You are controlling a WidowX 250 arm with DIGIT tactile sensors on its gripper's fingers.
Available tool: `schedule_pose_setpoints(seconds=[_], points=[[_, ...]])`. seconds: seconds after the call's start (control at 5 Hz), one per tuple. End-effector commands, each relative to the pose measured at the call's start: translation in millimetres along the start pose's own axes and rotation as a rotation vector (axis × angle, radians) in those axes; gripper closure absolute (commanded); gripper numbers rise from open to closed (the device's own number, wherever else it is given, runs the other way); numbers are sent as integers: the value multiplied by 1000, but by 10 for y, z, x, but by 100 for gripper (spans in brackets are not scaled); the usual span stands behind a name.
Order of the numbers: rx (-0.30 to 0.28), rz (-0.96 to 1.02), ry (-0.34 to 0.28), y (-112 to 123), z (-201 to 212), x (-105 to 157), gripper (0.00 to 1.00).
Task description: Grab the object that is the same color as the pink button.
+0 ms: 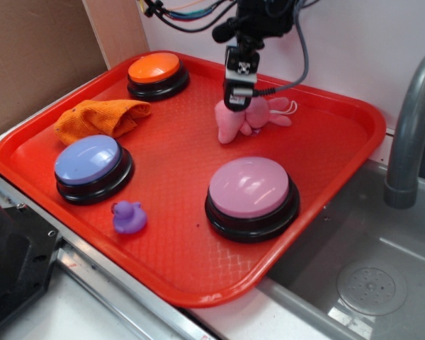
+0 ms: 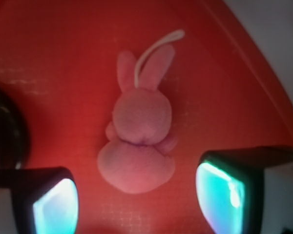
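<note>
The pink plush bunny [image 2: 139, 146] lies flat on the red tray [image 1: 326, 142] behind the pink button [image 1: 249, 187], under the end effector [image 2: 136, 200], whose jaws stand wide apart and empty; light and squashy, it looks best pinched across its plump body.

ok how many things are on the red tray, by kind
buttons: 3 — orange button, lavender-blue button, pink button
toys: 2 — pink plush bunny, purple rubber duck
cloths: 1 — orange cloth
total: 6
</note>
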State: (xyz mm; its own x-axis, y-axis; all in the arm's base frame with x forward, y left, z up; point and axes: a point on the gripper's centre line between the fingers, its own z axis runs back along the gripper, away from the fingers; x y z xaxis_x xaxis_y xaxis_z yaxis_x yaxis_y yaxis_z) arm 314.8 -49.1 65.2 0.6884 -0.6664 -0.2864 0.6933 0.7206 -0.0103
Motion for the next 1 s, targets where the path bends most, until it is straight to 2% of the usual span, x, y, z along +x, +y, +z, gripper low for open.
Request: schedule_pose_setpoints(seconds=[0.0,0.4,0.6,0.8], points=[[35,-1,17,-8,-98,-15,0],[-11,47,65,3,-323,-119,0],[-42,168,93,61,-444,-207,100],[-35,284,66,155,-313,-265,100]])
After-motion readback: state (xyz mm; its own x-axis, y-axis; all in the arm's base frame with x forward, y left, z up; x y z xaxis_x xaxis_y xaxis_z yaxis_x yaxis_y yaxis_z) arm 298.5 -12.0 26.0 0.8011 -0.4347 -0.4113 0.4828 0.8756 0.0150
